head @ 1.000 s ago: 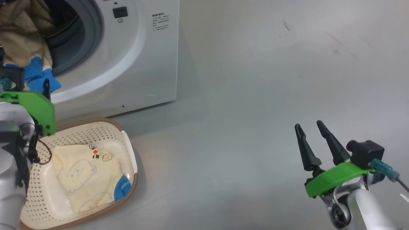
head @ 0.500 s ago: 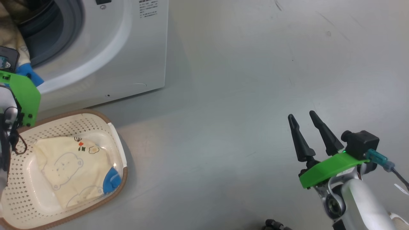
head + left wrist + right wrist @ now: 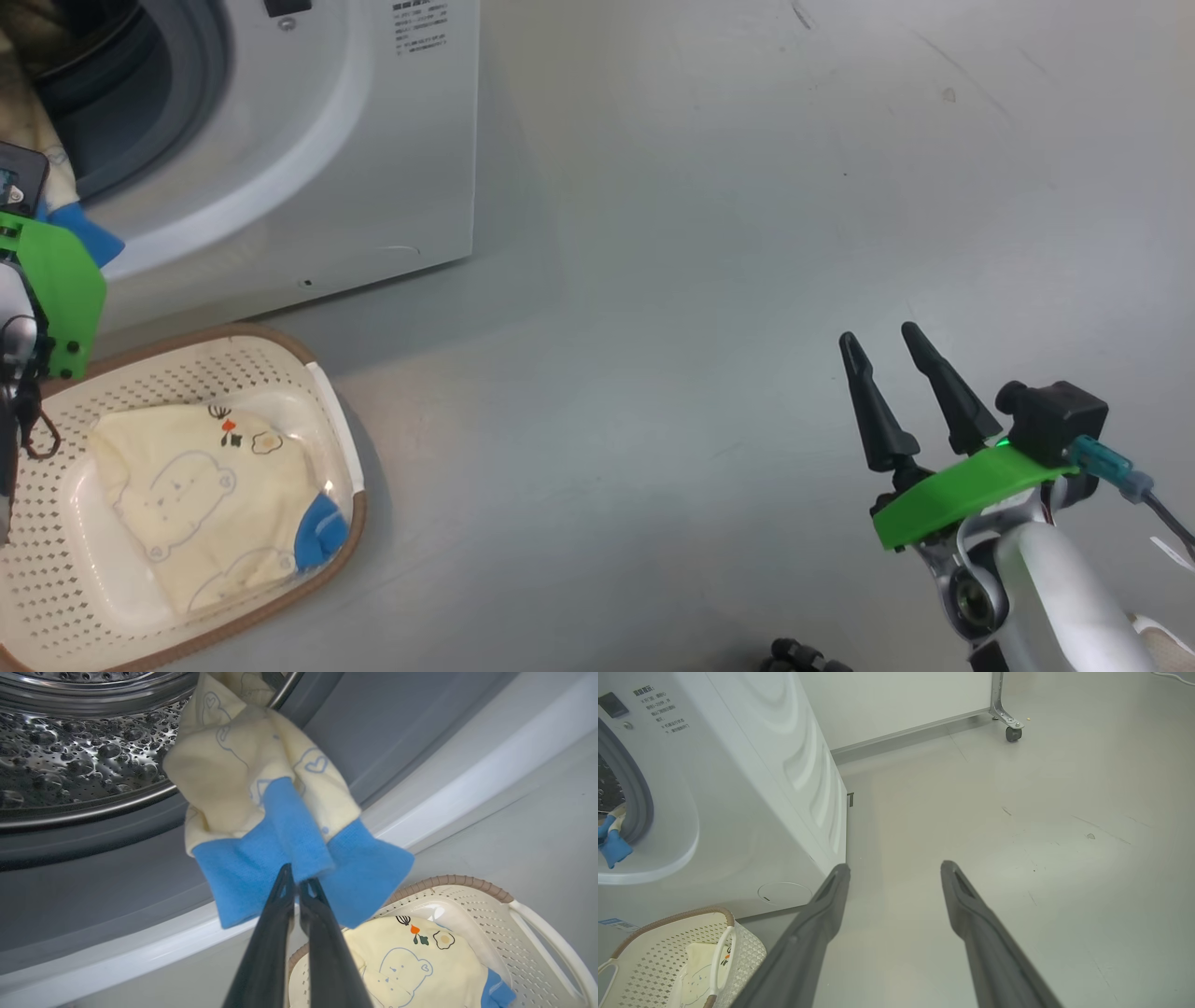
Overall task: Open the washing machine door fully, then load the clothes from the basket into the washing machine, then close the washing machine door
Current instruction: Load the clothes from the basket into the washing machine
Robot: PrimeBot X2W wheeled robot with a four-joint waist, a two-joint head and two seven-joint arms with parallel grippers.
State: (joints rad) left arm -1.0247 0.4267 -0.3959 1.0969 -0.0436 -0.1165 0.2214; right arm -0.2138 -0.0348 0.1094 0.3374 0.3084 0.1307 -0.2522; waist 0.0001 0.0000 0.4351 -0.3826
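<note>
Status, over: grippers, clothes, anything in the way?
Left gripper shut at the blue cuff, pinch unconfirmed; right gripper open, idle. One garment hangs out over the gasket, another in the basket. Hanging one would block closing.

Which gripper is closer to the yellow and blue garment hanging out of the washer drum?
Left. The left gripper, shut, has its tips at the blue cuff of the garment. The right gripper hangs open over the floor, well off to the right of the washing machine.
</note>
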